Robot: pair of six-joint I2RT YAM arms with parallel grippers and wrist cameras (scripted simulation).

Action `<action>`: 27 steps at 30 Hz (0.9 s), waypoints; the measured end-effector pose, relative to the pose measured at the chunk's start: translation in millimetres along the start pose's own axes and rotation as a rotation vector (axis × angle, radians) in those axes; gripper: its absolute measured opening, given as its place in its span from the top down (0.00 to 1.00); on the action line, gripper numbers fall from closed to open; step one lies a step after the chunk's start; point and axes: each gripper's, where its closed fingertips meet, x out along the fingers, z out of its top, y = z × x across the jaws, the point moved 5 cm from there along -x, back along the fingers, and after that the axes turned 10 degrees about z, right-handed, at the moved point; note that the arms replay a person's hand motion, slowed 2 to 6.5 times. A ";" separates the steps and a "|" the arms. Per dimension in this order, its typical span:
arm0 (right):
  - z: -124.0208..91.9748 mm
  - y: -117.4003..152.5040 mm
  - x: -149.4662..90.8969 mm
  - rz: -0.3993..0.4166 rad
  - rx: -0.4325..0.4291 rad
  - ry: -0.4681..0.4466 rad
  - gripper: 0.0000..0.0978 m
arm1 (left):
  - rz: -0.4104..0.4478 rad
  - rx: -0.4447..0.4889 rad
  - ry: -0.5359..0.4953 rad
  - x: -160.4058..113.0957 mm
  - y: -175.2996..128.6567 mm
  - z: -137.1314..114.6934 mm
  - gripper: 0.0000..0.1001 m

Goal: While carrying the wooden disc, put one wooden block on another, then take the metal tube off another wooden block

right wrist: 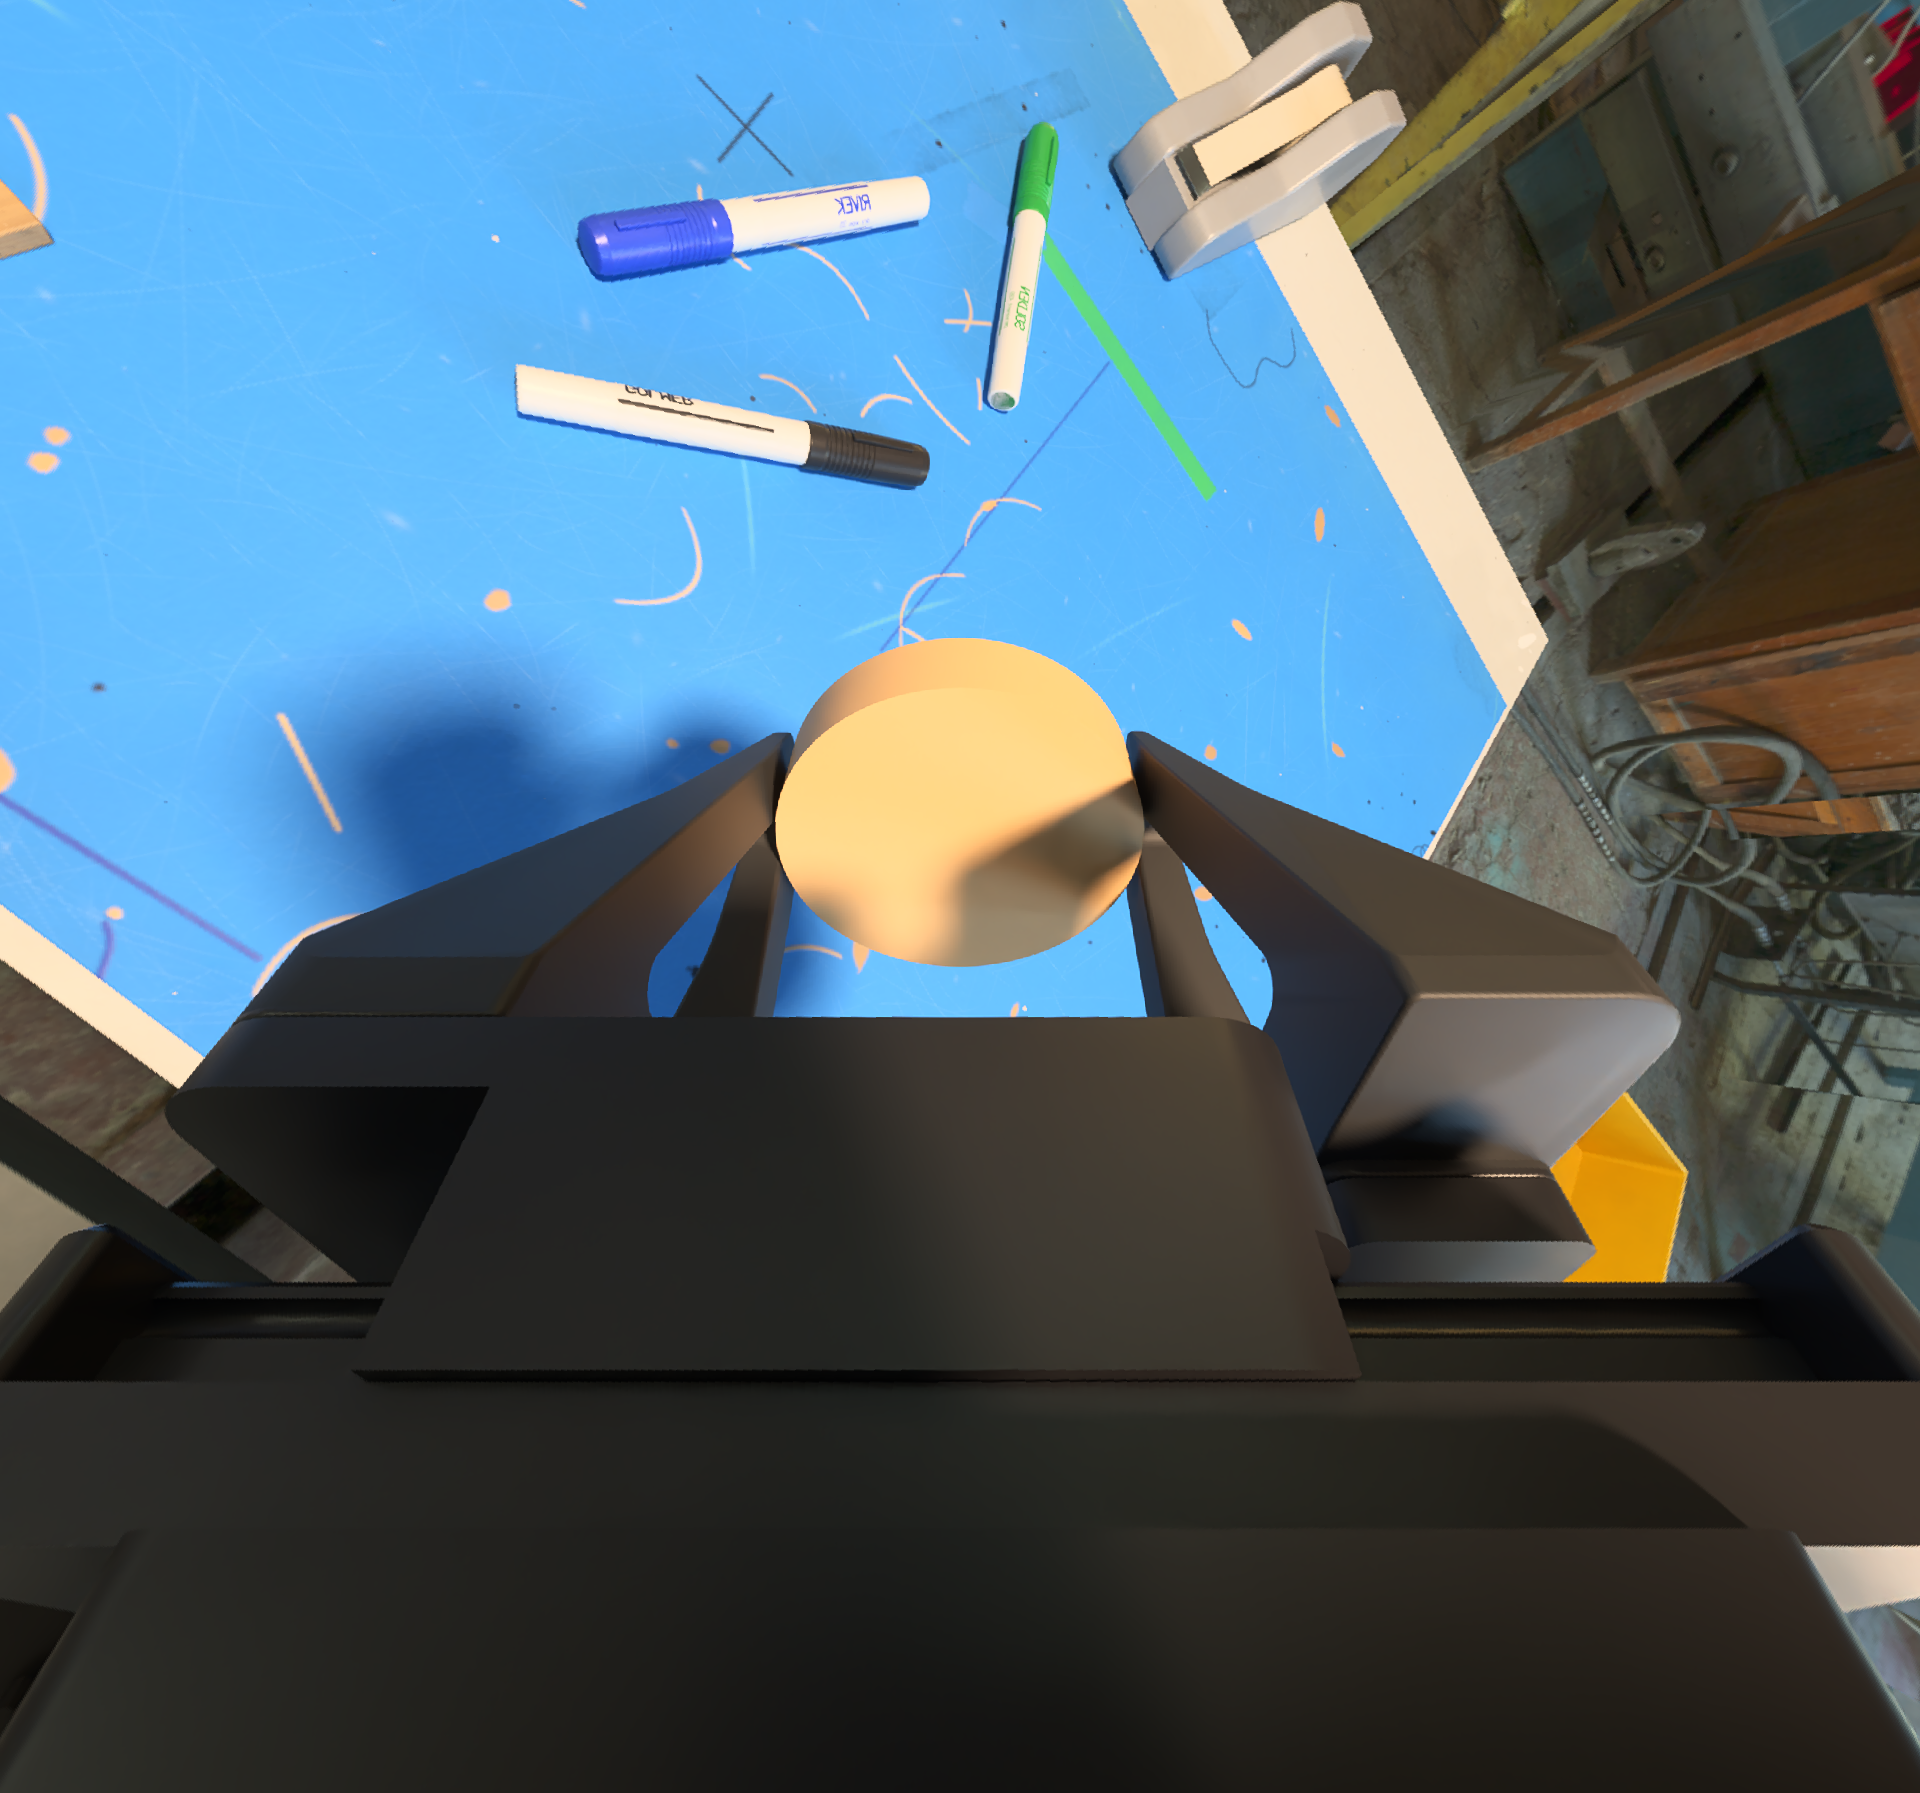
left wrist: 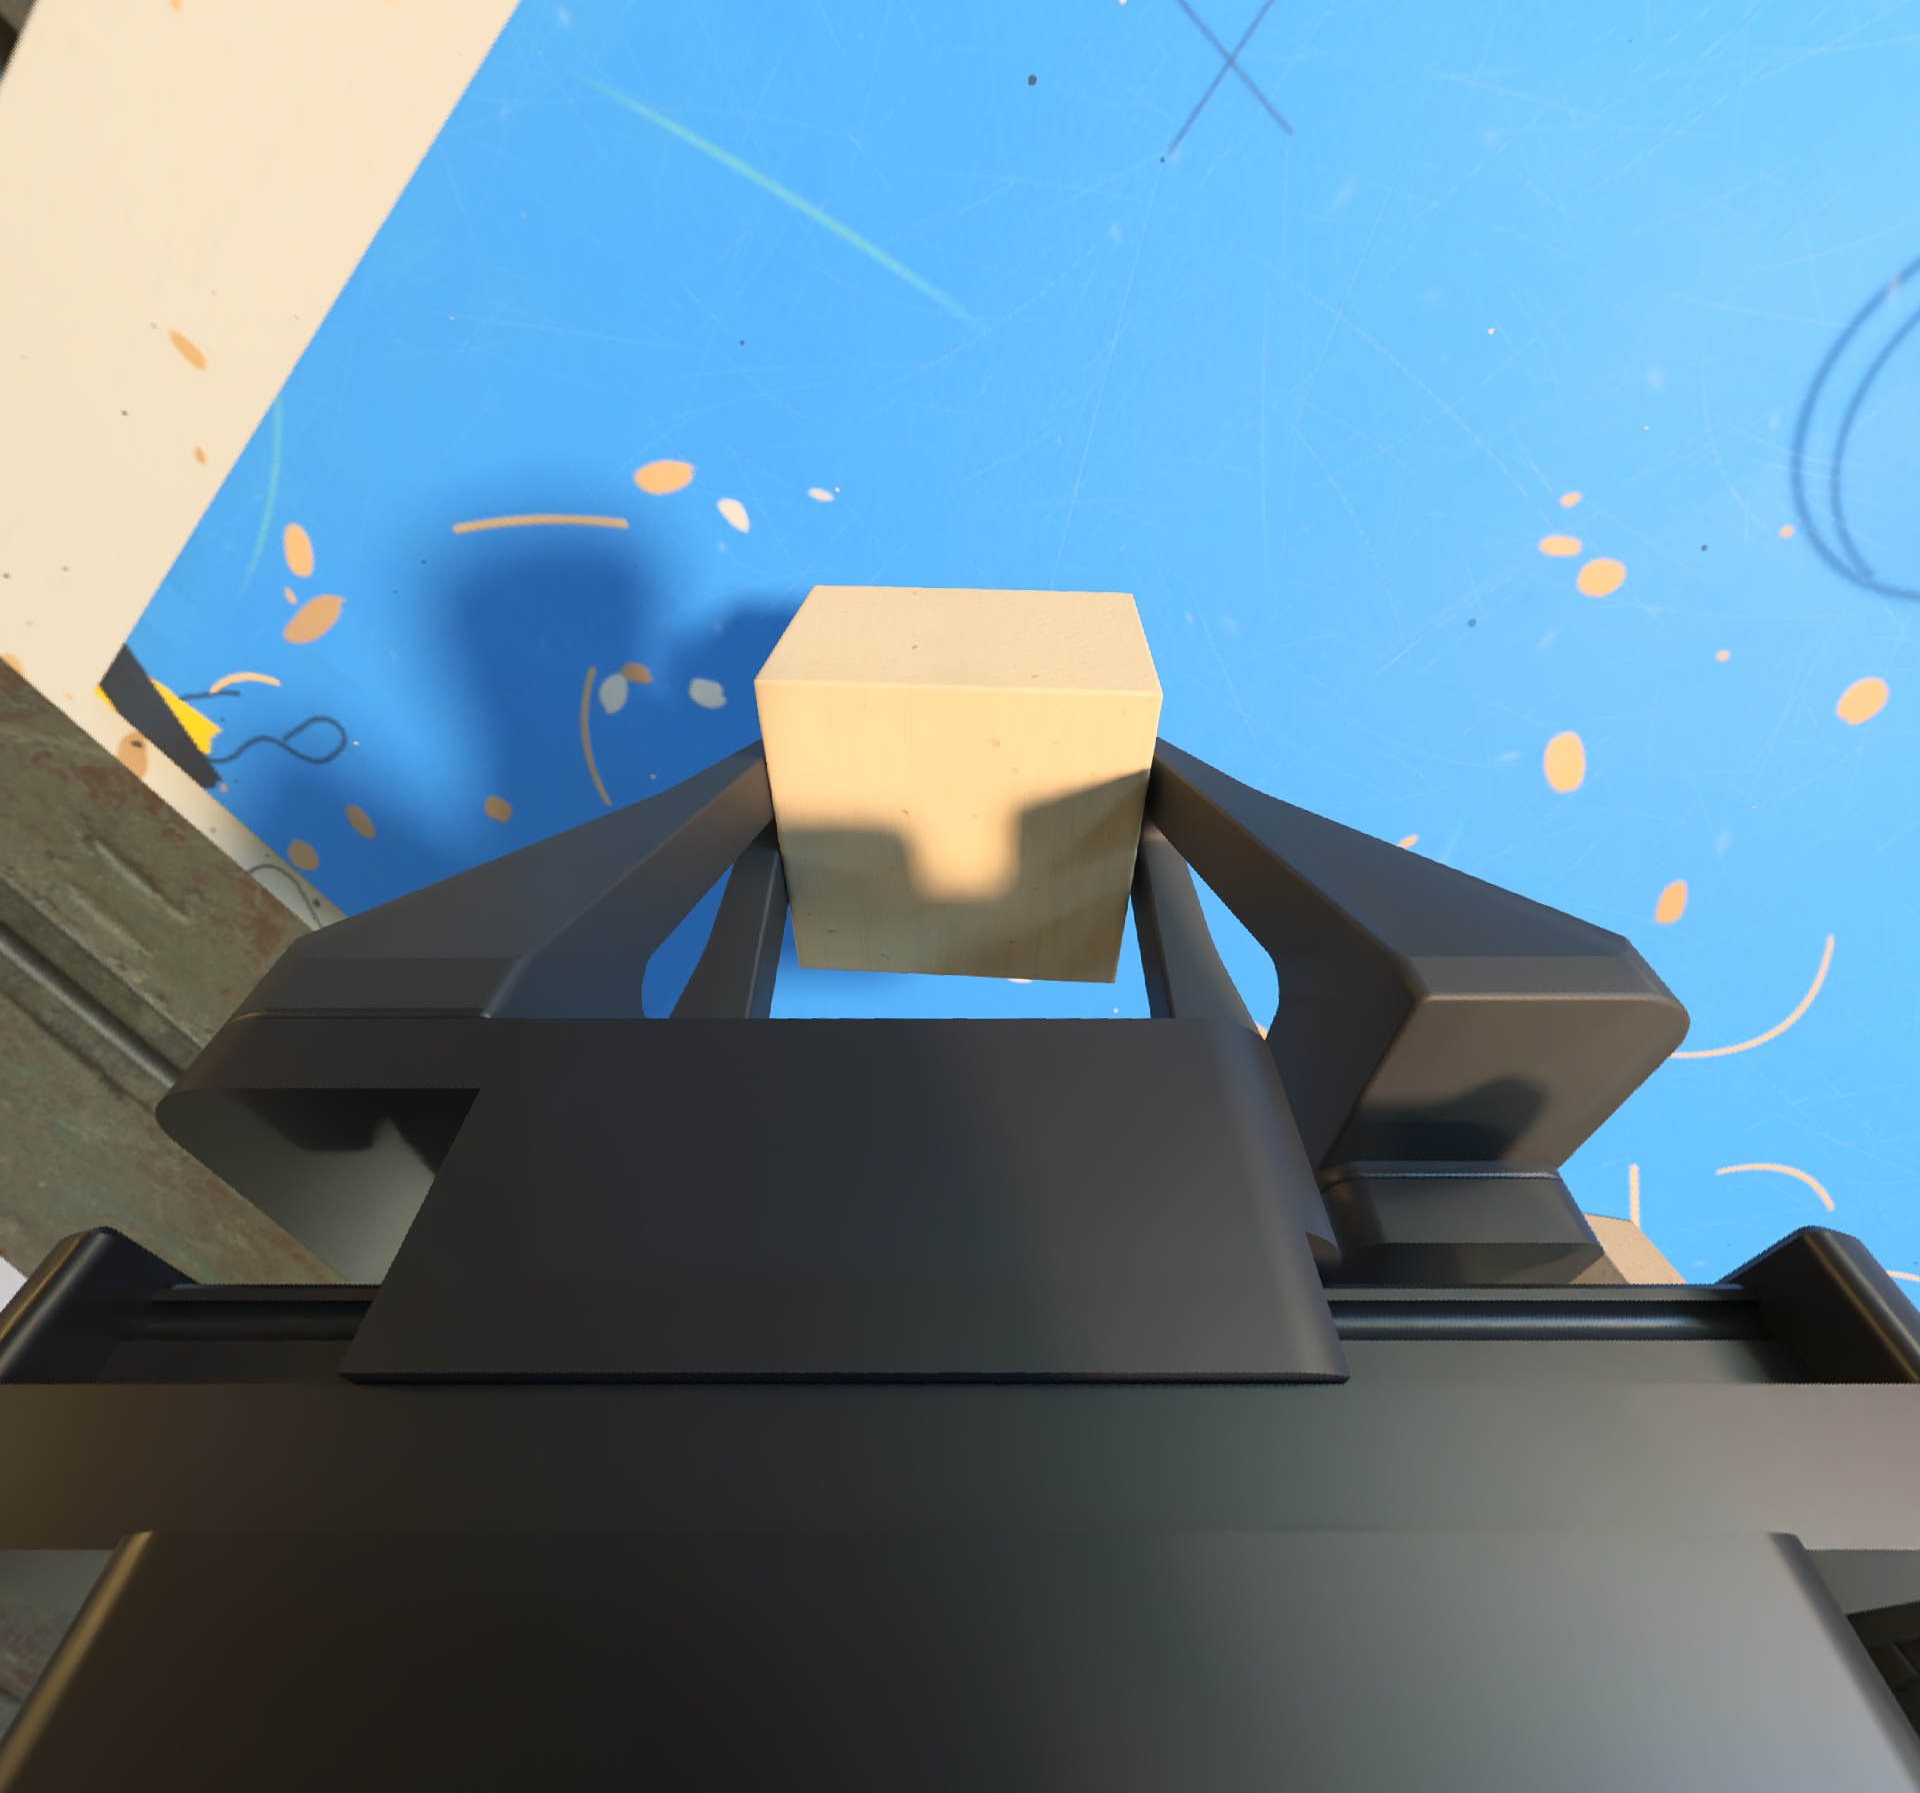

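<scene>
In the left wrist view my left gripper [left wrist: 958,787] is shut on a pale wooden block [left wrist: 956,767], a cube held above the blue table top [left wrist: 1143,341]. In the right wrist view my right gripper [right wrist: 958,798] is shut on a round wooden disc [right wrist: 956,808], held flat-face toward the camera above the blue table [right wrist: 312,548]. No other wooden block and no metal tube show in either view, apart from a wooden corner [right wrist: 21,226] at the left edge of the right wrist view and a bit of pale wood low right in the left wrist view.
Three markers lie beyond the disc: blue-capped [right wrist: 748,221], black-capped [right wrist: 717,429] and green-capped [right wrist: 1023,268]. A grey clamp-like bracket [right wrist: 1257,138] sits on the table's white right edge [right wrist: 1351,309]. A yellow bin [right wrist: 1621,1193] shows low right. The table's cream border [left wrist: 208,185] runs at left.
</scene>
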 end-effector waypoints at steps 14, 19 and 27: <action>6.9 7.7 -0.2 0.013 -0.017 -0.019 0.47 | 0.046 0.004 -0.125 -48.6 1.4 8.9 0.47; 7.3 8.7 -1.3 0.004 -0.024 -0.017 0.47 | 0.059 0.028 -0.183 -72.9 -2.9 14.8 0.47; 8.6 12.8 -0.6 0.007 -0.034 -0.016 0.47 | 0.061 0.095 -0.273 -116.1 -28.8 32.2 0.47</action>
